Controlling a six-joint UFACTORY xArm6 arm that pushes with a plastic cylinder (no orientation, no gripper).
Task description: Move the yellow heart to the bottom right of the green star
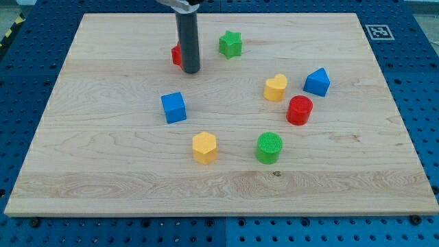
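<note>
While the yellow heart (275, 88) sits mid-desk (103, 171) with bare wood toward the green star (231, 44), a blue block (317, 81) and red cylinder (299, 110) crowd its right. My tip (191, 71) stands upright against a red block (177, 54), left of the star; no gripper is fitted.

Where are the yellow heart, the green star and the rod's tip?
yellow heart (275, 88), camera view, top face.
green star (231, 44), camera view, centre of top.
my tip (191, 71), camera view, rod's very end.

A robotics lab bench: a pale wooden table (103, 171) sits on a blue perforated mounting plate (418, 96), with a black-and-white fiducial marker (378, 31) at its far right corner and yellow-black hazard tape (8, 34) far left.
</note>
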